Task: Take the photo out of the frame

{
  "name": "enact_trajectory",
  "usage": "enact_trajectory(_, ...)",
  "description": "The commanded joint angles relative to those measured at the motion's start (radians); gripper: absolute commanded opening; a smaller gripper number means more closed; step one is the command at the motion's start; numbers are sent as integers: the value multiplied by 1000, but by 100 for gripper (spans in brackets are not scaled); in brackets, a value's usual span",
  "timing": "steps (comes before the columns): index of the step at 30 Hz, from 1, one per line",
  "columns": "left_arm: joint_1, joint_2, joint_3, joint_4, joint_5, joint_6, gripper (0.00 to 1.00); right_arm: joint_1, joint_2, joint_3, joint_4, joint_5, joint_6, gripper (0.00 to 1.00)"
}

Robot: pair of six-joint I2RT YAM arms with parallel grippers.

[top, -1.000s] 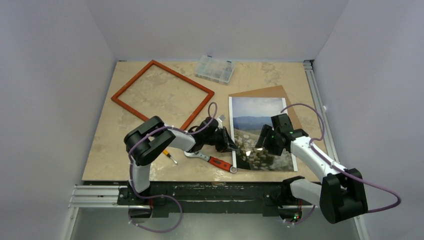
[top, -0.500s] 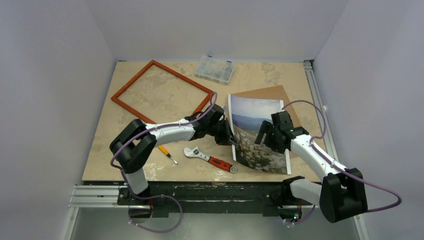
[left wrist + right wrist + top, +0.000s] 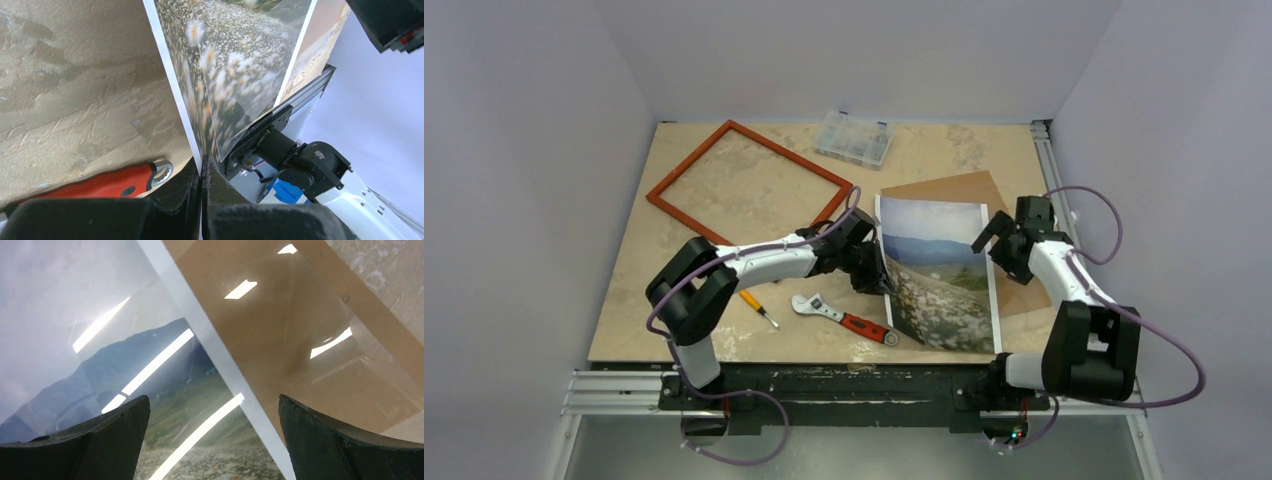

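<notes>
The photo (image 3: 939,270), a mountain landscape with a white border, lies right of centre with its left edge raised off the table. My left gripper (image 3: 884,283) is shut on that left edge; in the left wrist view the fingertips (image 3: 202,167) pinch the white border of the photo (image 3: 225,75). My right gripper (image 3: 997,240) hangs open over the photo's far right edge. In the right wrist view its gripper (image 3: 212,410) has wide-spread jaws, nothing between them, above the photo (image 3: 150,365). The frame (image 3: 790,153), red-orange and empty, lies at the far left.
A brown backing board (image 3: 954,187) lies partly under the photo at the right. A red-handled wrench (image 3: 844,318) and a small screwdriver (image 3: 759,310) lie near the front edge. A clear parts box (image 3: 854,138) sits at the back. A glossy clear sheet shows over the photo and backing board (image 3: 280,340).
The right gripper has opened wide and drawn back to the right, off the photo's middle. The left gripper, still shut on the photo, has risen and raised its left edge.
</notes>
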Motion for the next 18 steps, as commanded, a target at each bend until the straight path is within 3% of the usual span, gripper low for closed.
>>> enact_trajectory(1, 6, 15, 53, -10, 33, 27, 0, -60, 74, 52, 70, -30, -66, 99)
enact_trajectory(9, 38, -4, 82, -86, 43, 83, 0, -103, 234, 63, 141, -53, -98, 99)
enact_trajectory(18, 138, -148, 146, -262, 95, 198, 0, -105, 271, 83, 132, -77, -108, 99)
